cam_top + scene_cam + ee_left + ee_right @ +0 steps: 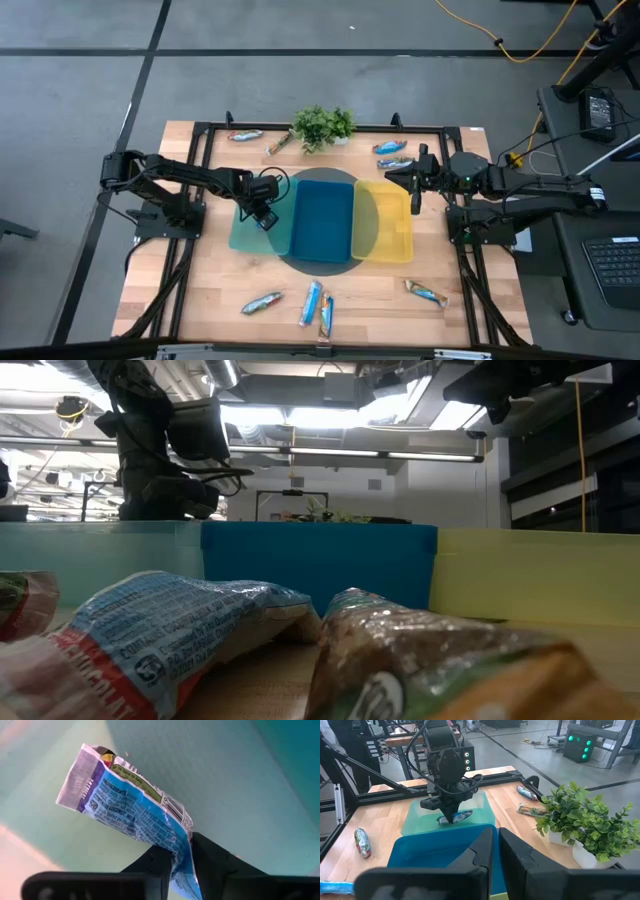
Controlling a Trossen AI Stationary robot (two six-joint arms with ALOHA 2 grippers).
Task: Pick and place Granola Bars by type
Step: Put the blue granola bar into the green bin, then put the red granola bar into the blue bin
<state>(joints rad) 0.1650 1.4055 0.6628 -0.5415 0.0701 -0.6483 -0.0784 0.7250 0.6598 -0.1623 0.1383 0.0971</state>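
My left gripper stands over the teal bin and is shut on a blue-wrapped granola bar, which also shows in the right wrist view as a bar. My right gripper, shut and holding nothing, hovers over the yellow bin; its fingers point across the blue bin. Other bars lie flat on the table: two near the far left, two near the far right, and several along the near edge. My left gripper pinches the bar between its two fingers near the middle of the wrapper, coming from above and pointing down. The rest of the bar sticks out sideways over the teal bin's floor. Whether the bar touches the floor cannot be told.
Three bins sit side by side on a dark round mat: teal, blue, yellow. A potted plant stands at the far edge. A black frame borders the table. In the low view two bars lie close to the camera.
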